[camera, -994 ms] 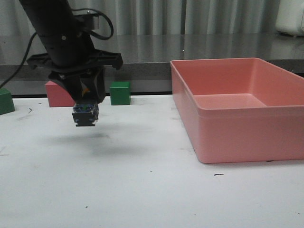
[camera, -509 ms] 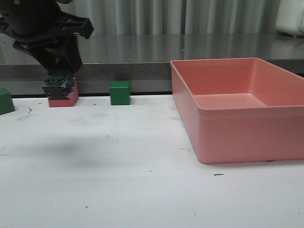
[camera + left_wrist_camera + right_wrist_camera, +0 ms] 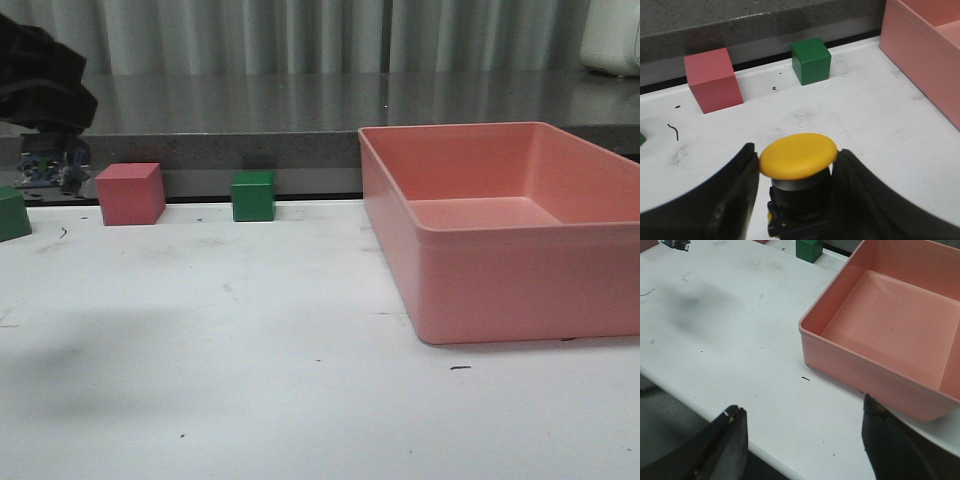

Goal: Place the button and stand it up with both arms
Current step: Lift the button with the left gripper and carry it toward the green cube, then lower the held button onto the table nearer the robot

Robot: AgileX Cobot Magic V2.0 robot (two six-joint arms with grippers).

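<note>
The button has a yellow mushroom cap, a silver-black collar and a dark blocky base. My left gripper is shut on it, one black finger on each side of the cap. In the front view the left arm is at the far left edge. The button's base with bluish contacts hangs below it, above the table near the back ledge. My right gripper stands wide open over the table's front edge, holding nothing; it does not show in the front view.
A large pink tray fills the right side of the table. Along the back ledge stand a red cube, a green cube and another green cube at the far left.
My left gripper has carried the button leftward and upward, from in front of the red cube to the far left edge of the front view.
</note>
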